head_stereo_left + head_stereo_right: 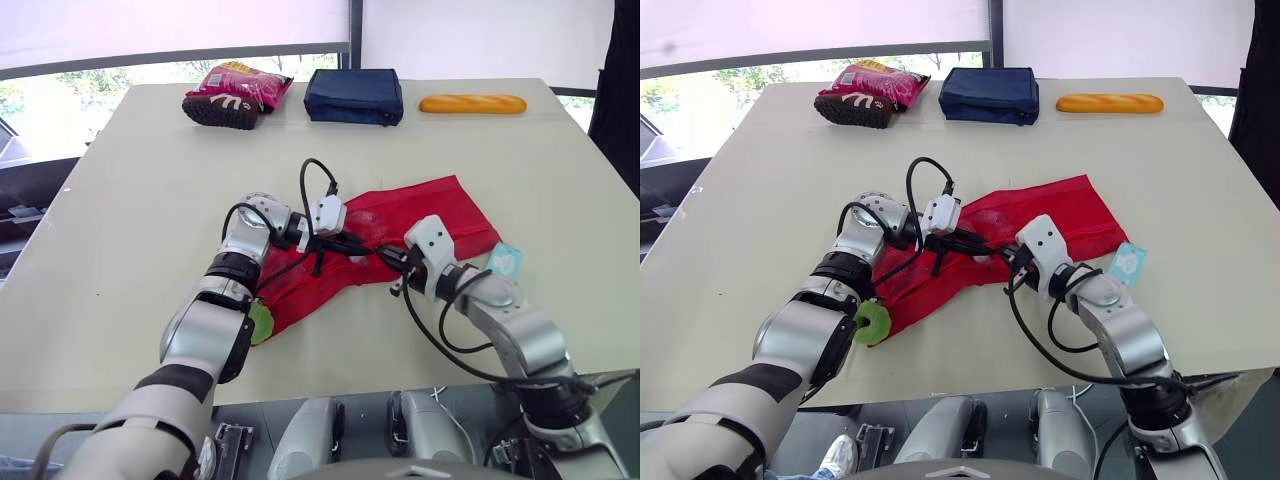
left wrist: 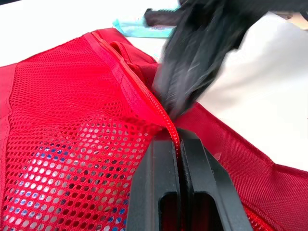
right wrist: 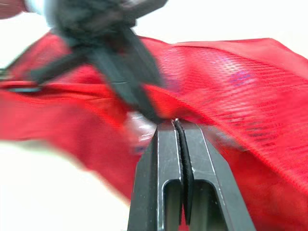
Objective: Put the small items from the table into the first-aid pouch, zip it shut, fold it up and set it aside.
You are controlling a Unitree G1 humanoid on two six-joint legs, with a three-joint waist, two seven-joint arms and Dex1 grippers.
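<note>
1. Left gripper (image 2: 177,139): fingers pinched together on the red mesh pouch (image 1: 400,225), right on its zipper line.
2. Right gripper (image 3: 175,124): clamped on pouch fabric, tips meeting the left's.
3. Green ring (image 1: 873,323) at pouch's near left corner; pale blue packet (image 1: 504,261) just beside its right edge.
4. Beyond pouch, well apart: snack bag (image 1: 238,92), navy case (image 1: 354,95), bread loaf (image 1: 472,103).

Left pincer (image 2: 179,138) clamps red pouch (image 2: 72,120) at its zipper, right pincer (image 2: 177,107) adjoining.
</note>
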